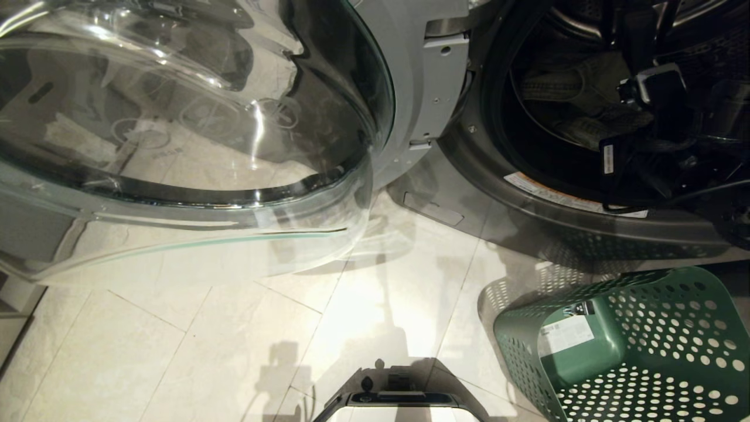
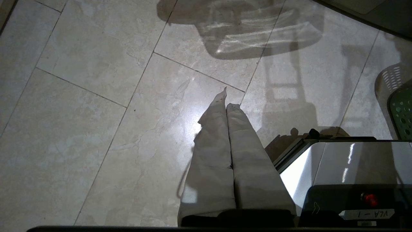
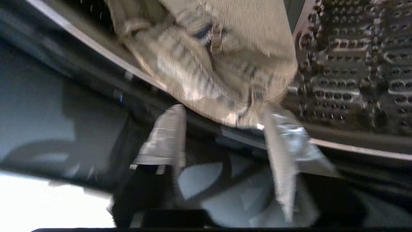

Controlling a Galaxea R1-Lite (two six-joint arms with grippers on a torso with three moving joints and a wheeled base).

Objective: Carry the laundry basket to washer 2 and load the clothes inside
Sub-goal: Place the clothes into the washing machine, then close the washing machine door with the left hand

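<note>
Head view: right gripper [image 3: 222, 119] deep inside the washer [image 1: 527, 193] drum, fingers [image 3: 167, 138] apart, tips near tan clothes [image 3: 219, 61] by the drum's front rim, touch unclear. Green basket [image 1: 633, 346] tipped on the floor [image 1: 205, 340] beside the washer. Left gripper [image 2: 227, 111] pressed together, empty, above floor.

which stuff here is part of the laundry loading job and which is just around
Part of the job:
- washer drum, door open
- beige clothes at the drum's lip
- green laundry basket on the floor
- right hand, fingers apart, right by the clothes

Just around:
- glass washer door, swung open
- tiled floor
- left hand, shut, parked over the floor
- robot base
</note>
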